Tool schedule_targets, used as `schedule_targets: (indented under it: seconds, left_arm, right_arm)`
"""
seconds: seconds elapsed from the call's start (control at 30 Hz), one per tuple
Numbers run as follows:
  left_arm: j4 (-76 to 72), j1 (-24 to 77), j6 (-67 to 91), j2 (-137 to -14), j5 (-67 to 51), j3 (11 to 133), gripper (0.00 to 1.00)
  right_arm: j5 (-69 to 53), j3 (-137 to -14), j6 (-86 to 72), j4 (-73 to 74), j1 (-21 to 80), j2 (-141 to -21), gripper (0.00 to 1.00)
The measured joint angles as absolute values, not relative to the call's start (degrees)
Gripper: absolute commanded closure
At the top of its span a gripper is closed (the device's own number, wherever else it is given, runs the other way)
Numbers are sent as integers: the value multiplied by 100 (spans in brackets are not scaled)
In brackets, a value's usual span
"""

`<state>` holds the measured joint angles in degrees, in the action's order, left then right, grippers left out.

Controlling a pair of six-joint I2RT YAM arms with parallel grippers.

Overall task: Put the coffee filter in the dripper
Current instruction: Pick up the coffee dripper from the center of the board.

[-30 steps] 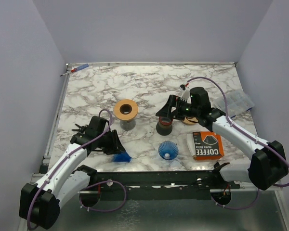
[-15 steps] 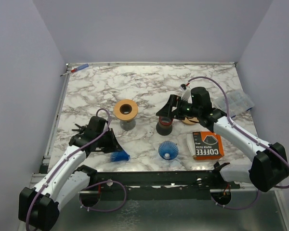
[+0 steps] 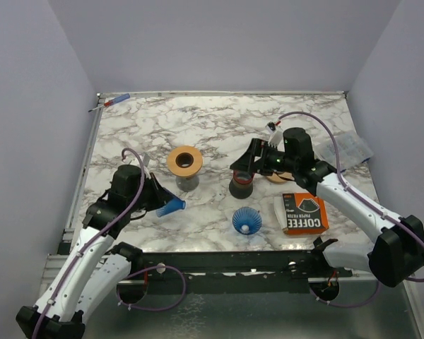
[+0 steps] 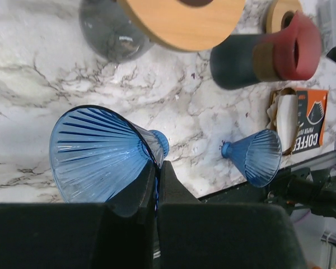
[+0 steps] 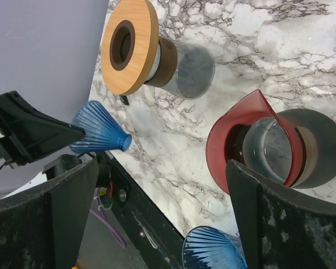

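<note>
The left gripper (image 4: 157,171) is clenched on the rim of a blue ribbed dripper (image 4: 98,154), while the right gripper (image 5: 162,168) gapes wide, a red-topped carafe (image 5: 257,143) just ahead.

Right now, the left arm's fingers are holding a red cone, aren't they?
Not quite. The cone in the left fingers is blue, not red. The left wrist view shows them shut on its rim. The red cone sits on a dark jar farther off.
</note>
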<state>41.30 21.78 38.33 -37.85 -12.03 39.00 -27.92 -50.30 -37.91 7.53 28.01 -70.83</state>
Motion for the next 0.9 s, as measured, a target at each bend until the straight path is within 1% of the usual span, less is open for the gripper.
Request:
schedule_targets:
  seconds: [0.3, 0.47, 0.67, 0.9]
  left_arm:
    - [4517, 2178, 3496, -3586, -198, 4906, 100]
    - [4862, 2178, 3131, -3686, 224, 5481, 100]
    - [5288, 2178, 2611, -4609, 460, 6200, 100]
    - [5509, 2178, 2014, -5684, 381, 7098, 100]
  right_arm:
    - [-2792, -5092, -3756, 950, 2801, -7006, 0]
    - [-2803, -5159, -3743, 958, 2799, -6995, 0]
    - [-2943, -5214, -3747, 952, 2744, -6995, 0]
    - [-3201, -5225, -3752, 952, 2493, -6993, 0]
